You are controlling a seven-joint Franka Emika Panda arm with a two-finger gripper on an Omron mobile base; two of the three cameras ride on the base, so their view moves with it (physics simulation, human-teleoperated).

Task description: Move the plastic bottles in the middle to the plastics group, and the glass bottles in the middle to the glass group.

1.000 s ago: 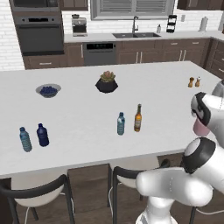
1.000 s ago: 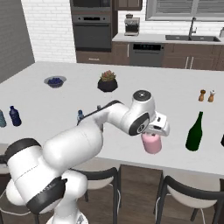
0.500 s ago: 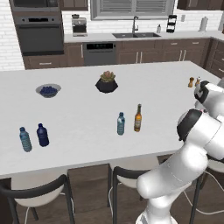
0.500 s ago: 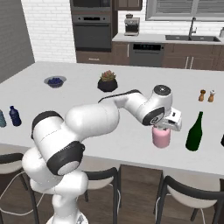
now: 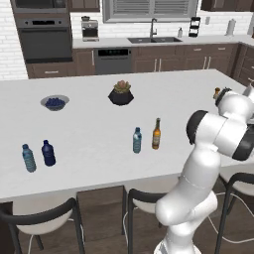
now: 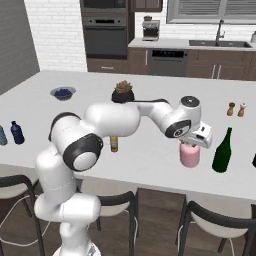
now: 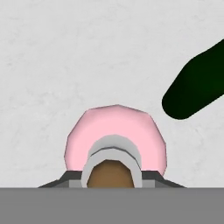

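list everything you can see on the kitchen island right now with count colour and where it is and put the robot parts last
pink bottle: one, pink with pale top, near front edge, right end, beside the green bottle
green bottle: one, dark green, right end
amber bottle: one, amber-brown, middle
pale-blue bottle: one, clear pale blue, middle, left of the amber bottle
navy bottle: one, dark navy, left end
teal bottle: one, teal-blue, left of the navy bottle
bowl: one, blue contents, back left
plant pot: one, dark, back middle
shakers: two, brown and pale, back right
gripper: one, white, jaws around the pink bottle's top
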